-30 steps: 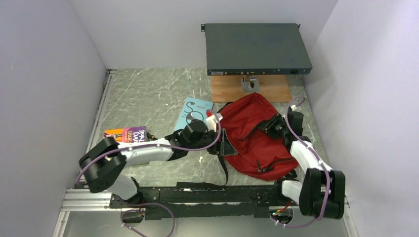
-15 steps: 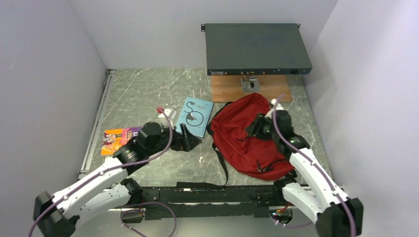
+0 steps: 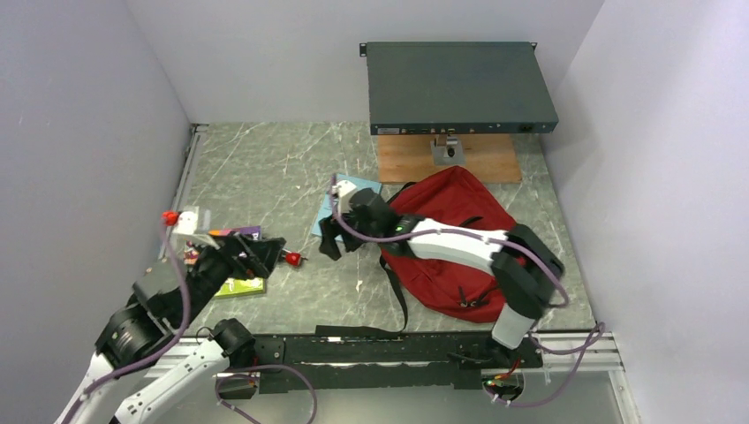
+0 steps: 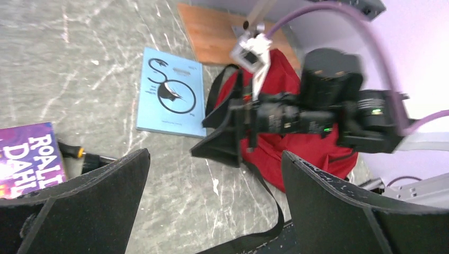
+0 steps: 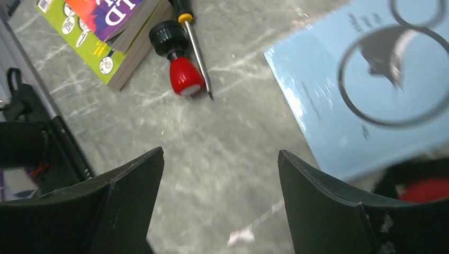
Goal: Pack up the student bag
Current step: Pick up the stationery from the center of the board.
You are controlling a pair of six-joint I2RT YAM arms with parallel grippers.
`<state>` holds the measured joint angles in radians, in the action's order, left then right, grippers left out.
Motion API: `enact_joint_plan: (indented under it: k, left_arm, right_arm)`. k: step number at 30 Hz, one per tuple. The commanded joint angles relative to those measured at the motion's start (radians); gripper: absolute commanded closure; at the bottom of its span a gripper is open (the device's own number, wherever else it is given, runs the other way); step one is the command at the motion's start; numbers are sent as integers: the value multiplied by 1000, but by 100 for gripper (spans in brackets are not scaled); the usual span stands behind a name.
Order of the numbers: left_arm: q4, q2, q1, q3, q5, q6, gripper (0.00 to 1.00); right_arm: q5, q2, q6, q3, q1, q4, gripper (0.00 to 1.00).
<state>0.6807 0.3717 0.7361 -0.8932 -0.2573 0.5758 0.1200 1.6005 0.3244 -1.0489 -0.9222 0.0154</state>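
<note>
The student bag (image 3: 450,243), dark red with black straps, lies right of the table's middle; the left wrist view shows it (image 4: 304,145) behind the right arm. My right gripper (image 3: 330,238) reaches across it and hangs open over bare table (image 5: 219,159), just beside a light blue book (image 5: 370,90) that is partly hidden under the arm (image 3: 321,219). My left gripper (image 3: 259,256) stands open and empty (image 4: 214,159) at the left, above a purple book (image 4: 26,159) stacked on a green one (image 5: 100,50).
A black-and-yellow-handled screwdriver (image 3: 290,258) lies between the book stack and the blue book. A long black strap (image 3: 399,300) trails from the bag toward the front rail (image 3: 353,349). A dark grey equipment box (image 3: 459,87) and a wooden board (image 3: 446,161) sit at the back.
The left arm pulled back from the bag to the book stack at the left. The right arm swung from the bag's right side across it to the blue book. Both grippers opened wider.
</note>
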Motion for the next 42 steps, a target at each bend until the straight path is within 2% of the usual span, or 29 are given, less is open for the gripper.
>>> enact_joint_plan:
  k: [1,7,14,18,22,31,34,37,41,42]
  left_arm:
    - [117,-93,-3,-38,-157,0,0]
    - [135,-186,-3,-23,-198,31,0]
    - [167,-216,-3,-17,-210,32,0]
    - [174,-232,-4,-14,-205,34,0]
    - [189,-246,-4,-15,-203,34,0]
    - [196,-250,-4,-8,-199,37,0]
    - [187,-246,-3,-2,-192,40,0]
    - [180,-234,-3,-1,-189,39,0]
    - [158,-209,-4,3,-181,41,0]
    - [150,-203,-4,3,-179,42,0]
  right_arm:
    - [86,193,-129,-161,-42,-173,19]
    - [66,359,-201,-281,-103,-212,20]
    - [-49,495,-252,-432,-173,-111,26]
    - [-101,526,-266,-450,-189,-96,30]
    - [-107,554,-278,-478,-201,-65,41]
    - [-177,579,-295,-463,-232,-73,41]
    - [-215,565,-293,-442,-234,-84,53]
    - [-228,521,-276,-407,-235,-110,76]
    - [-234,441,-246,-358,-234,-119,97]
    - [-235,402,-230,-334,-233,-119,100]
